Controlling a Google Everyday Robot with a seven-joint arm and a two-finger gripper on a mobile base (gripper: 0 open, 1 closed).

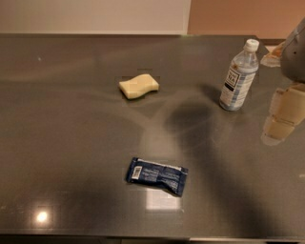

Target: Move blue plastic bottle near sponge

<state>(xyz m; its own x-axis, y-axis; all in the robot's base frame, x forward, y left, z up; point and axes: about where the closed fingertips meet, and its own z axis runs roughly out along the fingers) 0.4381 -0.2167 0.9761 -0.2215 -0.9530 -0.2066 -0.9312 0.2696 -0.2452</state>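
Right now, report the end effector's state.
End effector: open; at the right edge, beside the clear bluish plastic bottle, not touching it.

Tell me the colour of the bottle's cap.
White cap, camera view; gripper hangs beside the bottle.

Dark grey countertop (71,143) fills the view. Flat dark blue packet (157,175) lies near the front edge, slightly crumpled, white label patch at its left end. White wall (95,14) behind, tan panel (248,16) to its right. Pale object (270,58) at far right, the gripper.
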